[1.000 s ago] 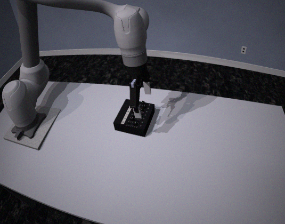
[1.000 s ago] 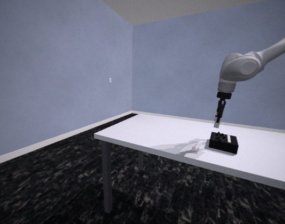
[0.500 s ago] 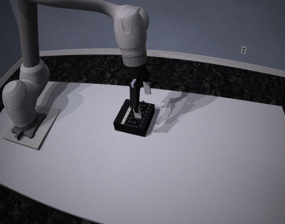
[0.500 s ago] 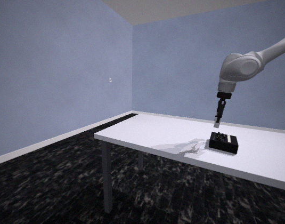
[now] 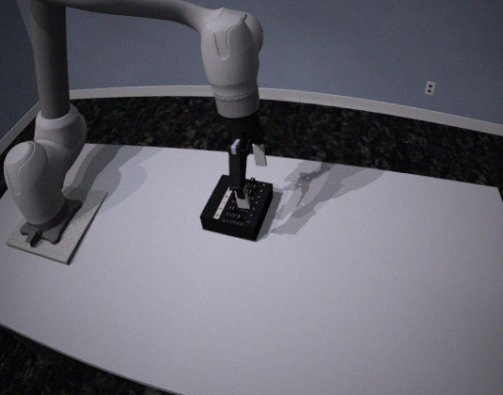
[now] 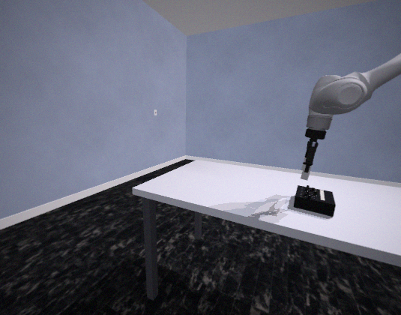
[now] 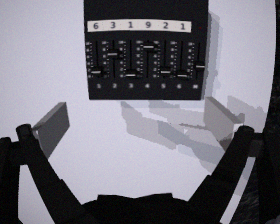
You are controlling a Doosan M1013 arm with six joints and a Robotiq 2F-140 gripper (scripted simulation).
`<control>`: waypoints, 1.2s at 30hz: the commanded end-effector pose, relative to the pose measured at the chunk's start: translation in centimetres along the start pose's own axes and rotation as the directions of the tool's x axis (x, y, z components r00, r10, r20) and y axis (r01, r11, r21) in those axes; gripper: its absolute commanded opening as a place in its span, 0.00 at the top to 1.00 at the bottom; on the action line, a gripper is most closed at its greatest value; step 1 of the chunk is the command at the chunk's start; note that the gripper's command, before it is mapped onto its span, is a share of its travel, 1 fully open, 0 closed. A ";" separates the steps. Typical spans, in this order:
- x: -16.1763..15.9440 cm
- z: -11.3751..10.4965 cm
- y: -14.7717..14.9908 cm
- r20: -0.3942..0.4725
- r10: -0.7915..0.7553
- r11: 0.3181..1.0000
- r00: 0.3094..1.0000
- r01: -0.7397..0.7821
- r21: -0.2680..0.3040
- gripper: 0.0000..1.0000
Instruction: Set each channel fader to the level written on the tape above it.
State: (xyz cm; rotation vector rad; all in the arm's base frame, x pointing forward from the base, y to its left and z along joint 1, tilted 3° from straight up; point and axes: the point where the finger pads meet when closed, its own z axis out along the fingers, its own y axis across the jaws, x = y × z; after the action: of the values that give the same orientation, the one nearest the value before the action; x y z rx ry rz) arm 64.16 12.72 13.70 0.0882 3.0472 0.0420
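Tape (image 7: pixel 139 26) on lighting desk (image 7: pixel 145 4) reads 6 3 1 9 2 1; end effector (image 7: pixel 136 123) (above desk) spread wide, empty

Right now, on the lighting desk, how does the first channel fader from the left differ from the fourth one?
In the wrist view, the first fader's cap sits low in its slot, while the fourth fader's cap sits near the top. The tape reads 6 over the first and 9 over the fourth. Both have dark caps with a light line, and the open gripper touches neither.

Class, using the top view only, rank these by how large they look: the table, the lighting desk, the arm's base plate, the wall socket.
1. table
2. base plate
3. lighting desk
4. wall socket, farthest away, so its true size is unsure
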 end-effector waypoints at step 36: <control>-4.8 0.6 1.0 0.001 0.005 1.000 1.000 -0.005 0.005 0.00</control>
State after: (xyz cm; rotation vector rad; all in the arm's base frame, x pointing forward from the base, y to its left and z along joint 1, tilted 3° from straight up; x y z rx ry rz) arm 69.05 13.47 13.59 0.0963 3.0460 0.0349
